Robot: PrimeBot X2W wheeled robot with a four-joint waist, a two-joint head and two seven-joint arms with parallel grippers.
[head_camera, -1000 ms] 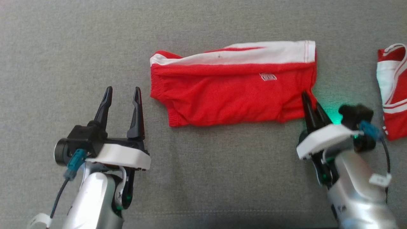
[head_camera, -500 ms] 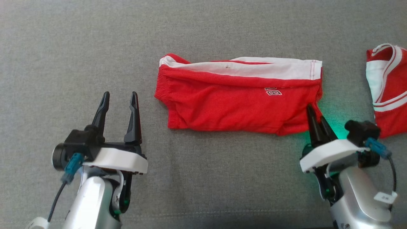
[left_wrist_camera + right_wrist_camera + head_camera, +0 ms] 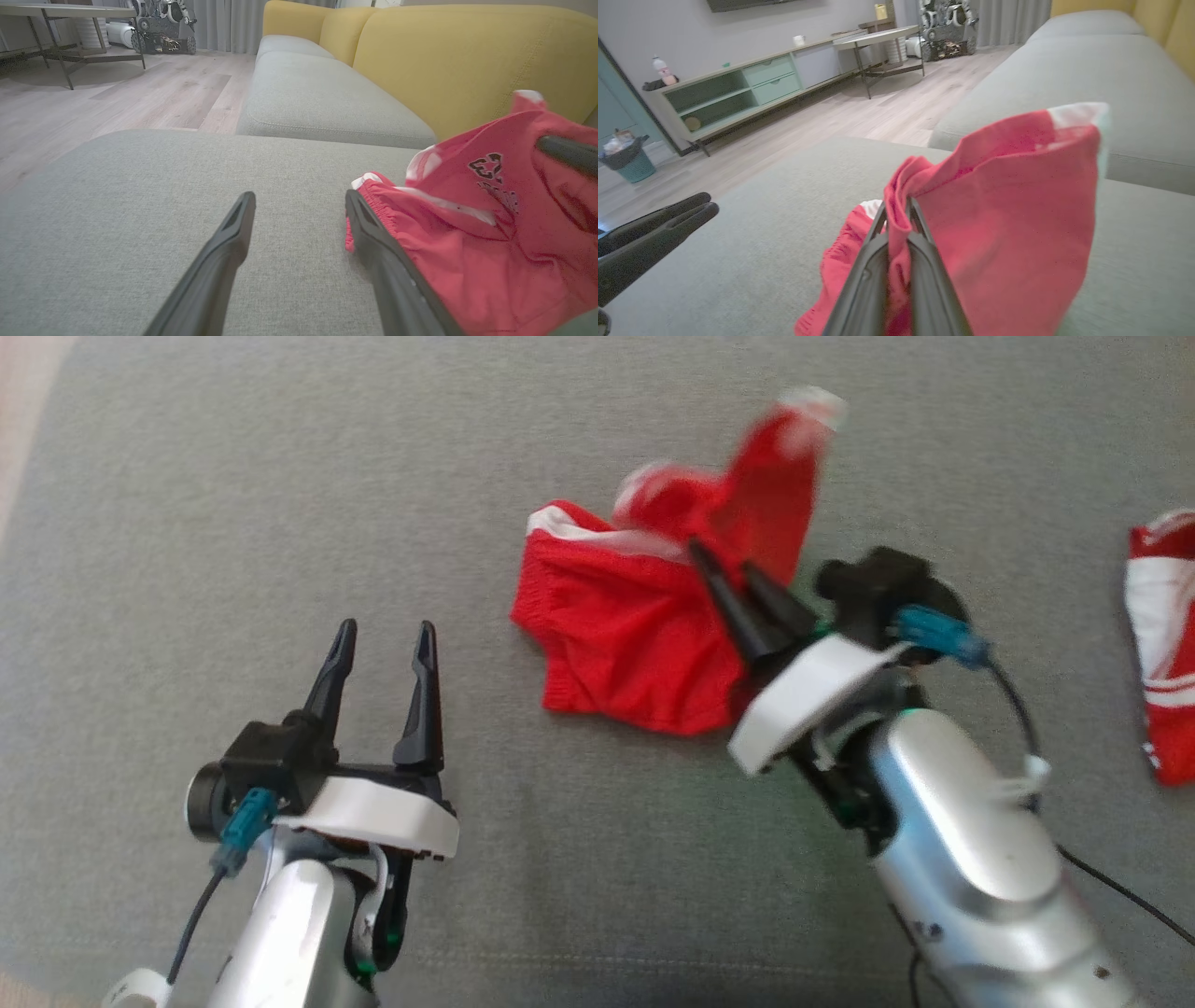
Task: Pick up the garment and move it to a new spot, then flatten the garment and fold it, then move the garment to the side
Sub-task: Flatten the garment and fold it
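Right hand (image 3: 721, 558) pinches red garment (image 3: 616, 635) (black print (image 3: 486, 166) unreadable).

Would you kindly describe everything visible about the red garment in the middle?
The red garment looks like soft knit shorts with white trim, an elastic-gathered hem and a dark printed logo. One end is pinched in the shut right tool and held raised; the rest lies crumpled on the grey cushion.
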